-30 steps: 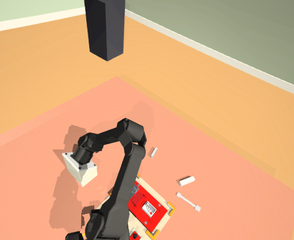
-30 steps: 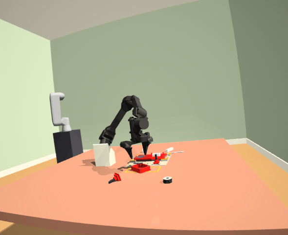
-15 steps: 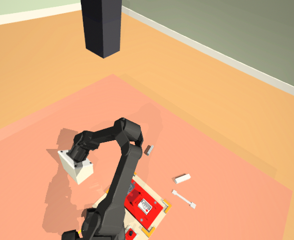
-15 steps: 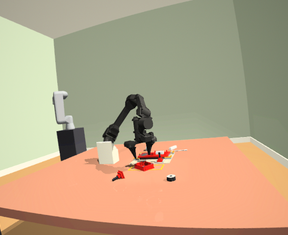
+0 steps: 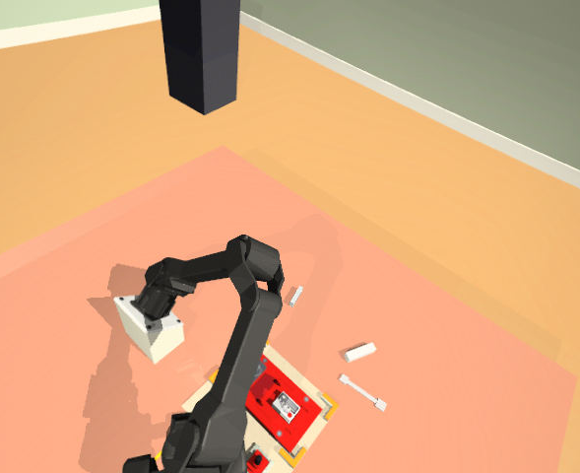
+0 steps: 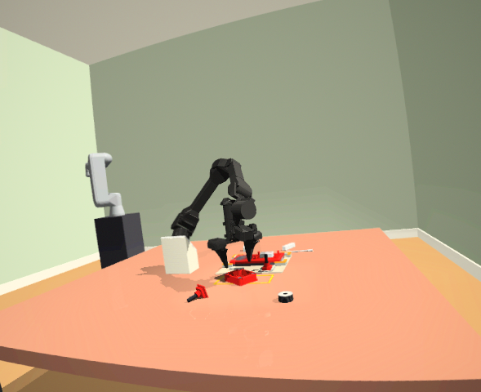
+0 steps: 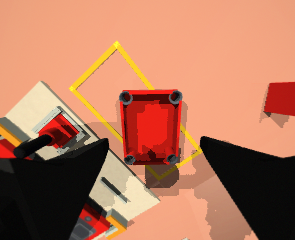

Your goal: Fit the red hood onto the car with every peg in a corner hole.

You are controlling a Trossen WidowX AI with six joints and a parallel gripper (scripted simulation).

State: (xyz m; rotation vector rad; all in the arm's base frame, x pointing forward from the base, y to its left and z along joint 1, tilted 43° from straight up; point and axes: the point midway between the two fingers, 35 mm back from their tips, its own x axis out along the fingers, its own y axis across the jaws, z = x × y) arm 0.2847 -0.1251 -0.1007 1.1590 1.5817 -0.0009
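Note:
The red hood [image 6: 241,278] [image 7: 151,125] lies on the table, hollow side up, with a ringed hole at each corner. My gripper [image 6: 238,263] [image 7: 154,141] is wide open and empty above it. In the wrist view one fingertip is left and one right of the hood's lower half, apart from it. The red chassis [image 5: 297,428] [image 6: 276,258] sits in the pale jig [image 5: 299,378] [image 7: 137,192] with the engine block [image 5: 286,405] on its deck. The arm hides part of the chassis in the top view; the pegs are small there.
A yellow outline [image 7: 94,66] runs under the hood. A black-stemmed red part [image 7: 62,132] stands on the jig board; another [image 6: 200,291] [image 7: 287,99] lies apart. A white block [image 5: 167,343] [image 6: 175,255] carries the arm. A wheel [image 6: 285,297] and white bars [image 5: 359,352] lie farther off.

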